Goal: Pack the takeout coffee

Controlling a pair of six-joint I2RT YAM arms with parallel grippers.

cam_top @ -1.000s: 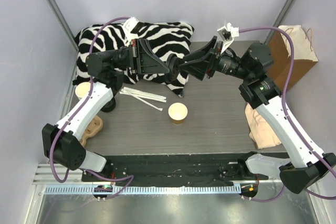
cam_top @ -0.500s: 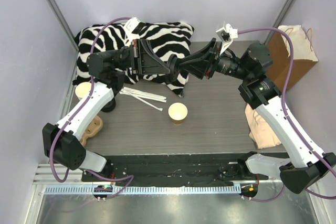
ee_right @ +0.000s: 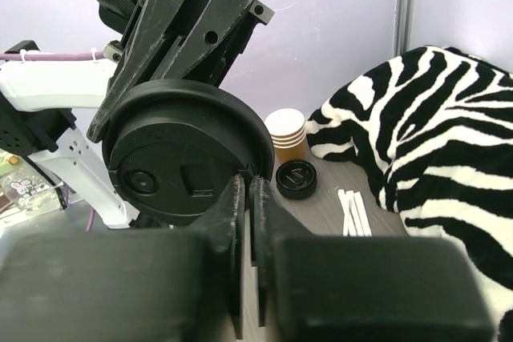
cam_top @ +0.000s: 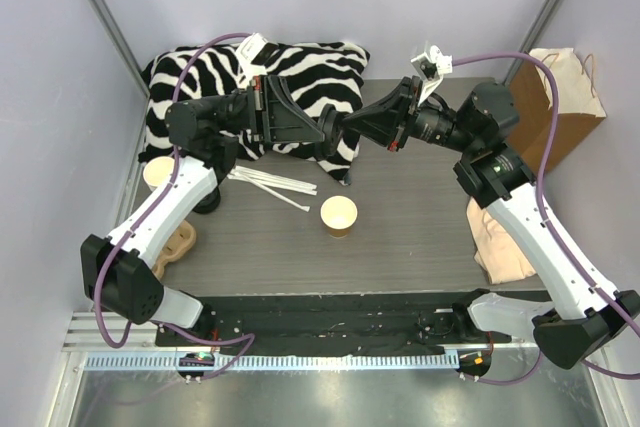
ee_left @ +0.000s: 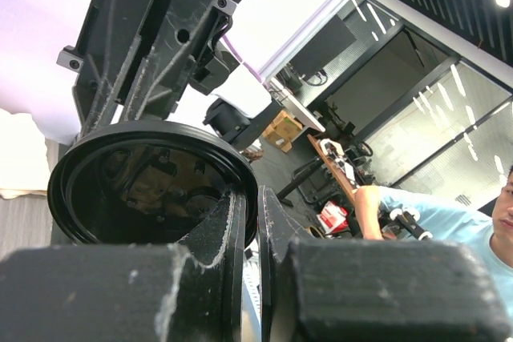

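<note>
Lid (ee_right: 184, 158) held mid-air on edge, pinched at rim from both sides. Left end effector (ee_left: 250, 222) closed on it; right end effector (ee_right: 247, 198) closed on it too. Cup (cam_top: 339, 215) upright on surface (cam_top: 420, 237), mouth open, no lid on. Lid sits beyond cup and above it. I judge neither arm clearly nearer the cup. Lid needs turning flat before lowering onto cup.

Two black lids (ee_right: 186, 158), one loose cup (cam_top: 338, 215), one cup stack (ee_right: 287, 132), one paper bag (cam_top: 570, 107), one zebra cloth (cam_top: 300, 72).
</note>
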